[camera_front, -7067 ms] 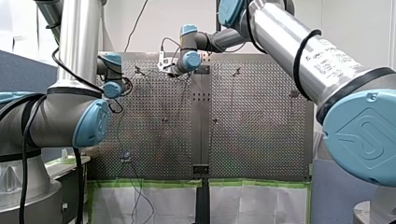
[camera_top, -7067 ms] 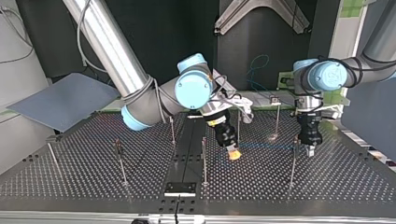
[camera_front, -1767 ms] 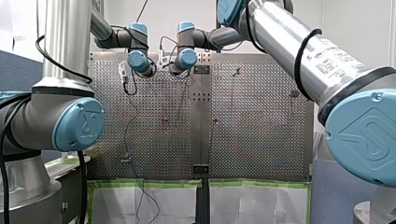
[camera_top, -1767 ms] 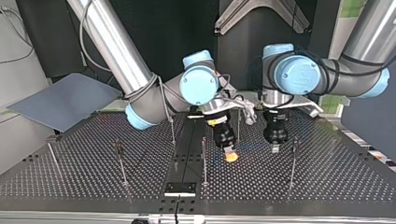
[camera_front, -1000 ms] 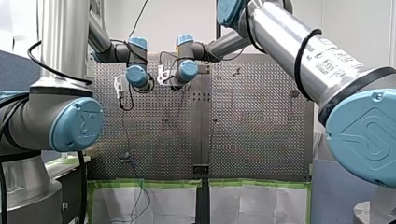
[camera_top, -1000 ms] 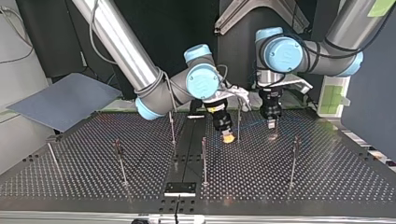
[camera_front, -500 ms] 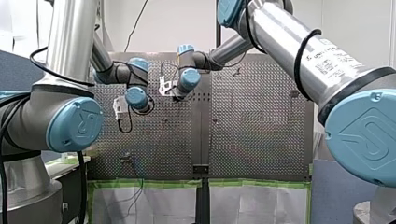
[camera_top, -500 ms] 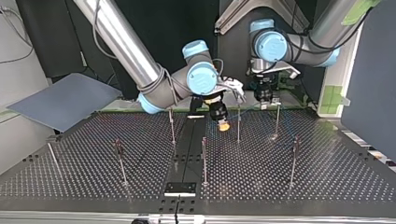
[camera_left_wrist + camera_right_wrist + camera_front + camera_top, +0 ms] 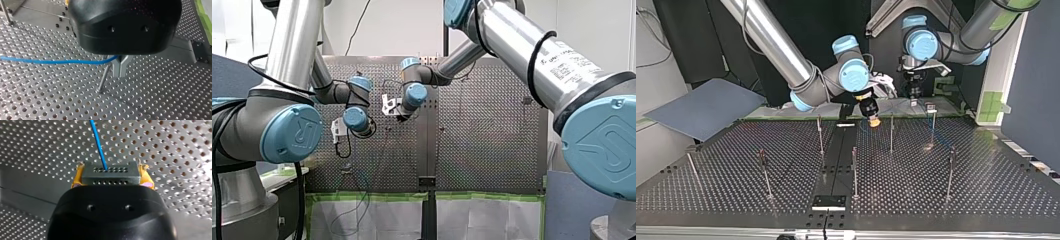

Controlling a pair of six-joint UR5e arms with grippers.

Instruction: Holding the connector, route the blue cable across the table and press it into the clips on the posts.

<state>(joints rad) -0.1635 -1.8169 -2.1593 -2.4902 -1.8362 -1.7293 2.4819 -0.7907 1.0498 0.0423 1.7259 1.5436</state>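
Upper centre of the top view, the right gripper (image 9: 874, 121) clamps the connector (image 9: 110, 172) and the left gripper (image 9: 120, 71) pinches the blue cable (image 9: 50, 61): keep it taut above the nearby post (image 9: 891, 135).

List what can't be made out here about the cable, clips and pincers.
- Left wrist view: my left pincer's black housing covers where the blue cable meets it, so its grip is unreadable.
- Top view: the clips on the posts are too small to show whether the cable is seated.
- Right wrist view: past the connector the cable runs out of view, its route unseen.
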